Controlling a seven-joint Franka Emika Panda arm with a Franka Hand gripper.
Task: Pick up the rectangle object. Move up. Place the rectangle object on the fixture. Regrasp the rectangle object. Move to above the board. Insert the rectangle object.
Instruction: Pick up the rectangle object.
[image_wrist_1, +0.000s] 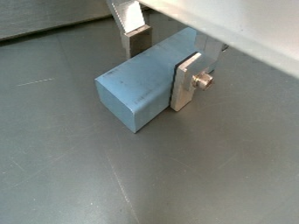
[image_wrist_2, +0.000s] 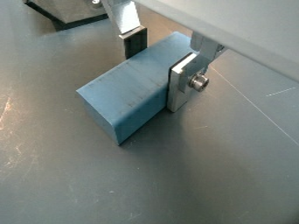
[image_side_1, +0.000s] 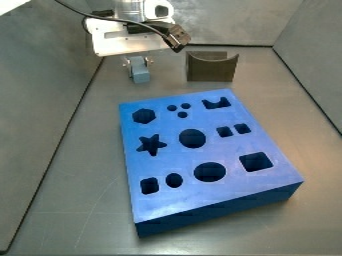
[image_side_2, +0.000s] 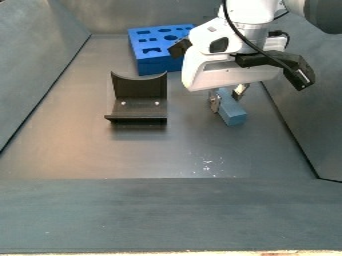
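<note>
**Gripper around the block**

I see my gripper (image_wrist_2: 160, 59) low on the gray floor (image_wrist_2: 222, 175), its fingers (image_wrist_2: 184, 83) squeezing the rectangle object (image_wrist_2: 128, 92). In a side view, the fixture (image_side_1: 209, 66) sits at 3 o'clock from it, the board (image_side_1: 203, 152) nearby.

Grey floor (image_side_2: 134, 160), grey walls (image_side_1: 241, 20)

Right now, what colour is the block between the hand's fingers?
Pale light blue, plain: the rectangle object in the hand, clearest in a wrist view.

The gripper (image_wrist_1: 162, 59) jaws hide the rectangle object's (image_wrist_1: 142, 87) far end.
</note>
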